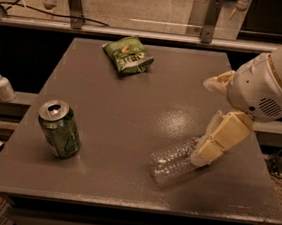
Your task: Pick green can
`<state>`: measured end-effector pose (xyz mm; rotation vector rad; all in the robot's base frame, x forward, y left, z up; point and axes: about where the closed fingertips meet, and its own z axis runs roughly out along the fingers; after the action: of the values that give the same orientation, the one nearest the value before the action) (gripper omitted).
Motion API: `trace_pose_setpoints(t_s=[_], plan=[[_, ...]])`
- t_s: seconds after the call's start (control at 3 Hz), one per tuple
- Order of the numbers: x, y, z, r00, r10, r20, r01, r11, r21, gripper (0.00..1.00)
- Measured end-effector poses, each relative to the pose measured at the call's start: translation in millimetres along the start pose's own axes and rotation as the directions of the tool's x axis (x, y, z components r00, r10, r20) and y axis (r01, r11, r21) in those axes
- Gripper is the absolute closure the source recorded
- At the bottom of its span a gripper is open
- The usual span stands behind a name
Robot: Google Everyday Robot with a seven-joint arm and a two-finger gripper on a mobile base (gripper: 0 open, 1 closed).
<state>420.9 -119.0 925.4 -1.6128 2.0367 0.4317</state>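
Note:
The green can point(60, 129) stands upright near the front left corner of the grey table point(131, 108); it has a silver top and pale swirl markings. My gripper point(201, 122) hangs over the right side of the table, far to the right of the can. Its cream fingers point(221, 140) are spread apart and hold nothing. The lower finger sits over the neck end of a clear plastic bottle point(172, 161) and hides that end.
A flat green snack bag point(128, 55) lies at the back of the table. The clear bottle lies on its side at front right. A white pump bottle point(2, 85) stands on a ledge to the left. A railing runs behind the table.

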Motion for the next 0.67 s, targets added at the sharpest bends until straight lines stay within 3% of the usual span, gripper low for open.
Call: trace_pose_setpoints(t_s=[0.33,0.67], plan=[[-11,11,17,0.997,-0.005,0.078,0.007,0.9995,-0.030,0.00],[-42,31,35,0.972,-0.006,0.233,0.024,0.9971,-0.073,0.00]])
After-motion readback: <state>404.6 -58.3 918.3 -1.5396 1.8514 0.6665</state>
